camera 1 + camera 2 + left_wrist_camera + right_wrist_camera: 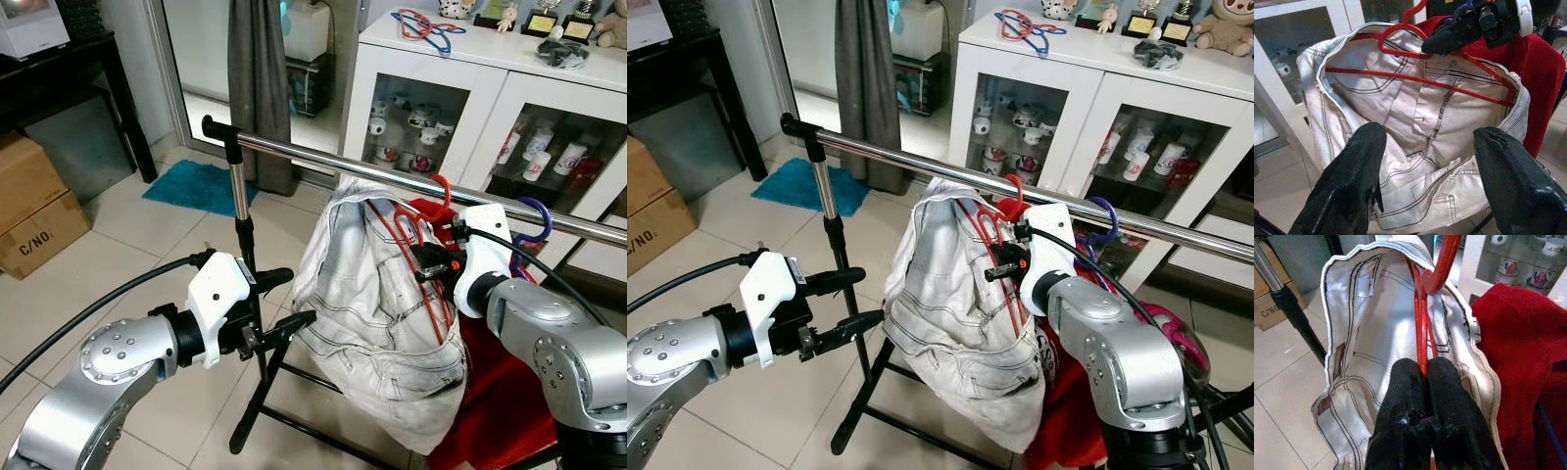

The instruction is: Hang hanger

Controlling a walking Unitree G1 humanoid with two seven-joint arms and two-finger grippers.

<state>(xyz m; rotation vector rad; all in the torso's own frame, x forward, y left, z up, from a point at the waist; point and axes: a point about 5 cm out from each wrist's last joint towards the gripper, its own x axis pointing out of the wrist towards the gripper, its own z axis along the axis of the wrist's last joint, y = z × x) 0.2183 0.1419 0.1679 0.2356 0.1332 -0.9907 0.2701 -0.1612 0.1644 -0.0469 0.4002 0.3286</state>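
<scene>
Pinching the red hanger (1421, 340) between closed fingers, the right gripper (431, 262) steadies it, hook at twelve o'clock over the rail (392, 178), white jeans (367, 323) draped below. Left gripper (279, 304) waits, fingers apart, at nine o'clock.

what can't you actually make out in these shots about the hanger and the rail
- Hook on the rail: seated or just touching, too small to tell.
- Right gripper: fingers cover the wire where they pinch it.
- Red garment: cut off by the frame edge.
</scene>
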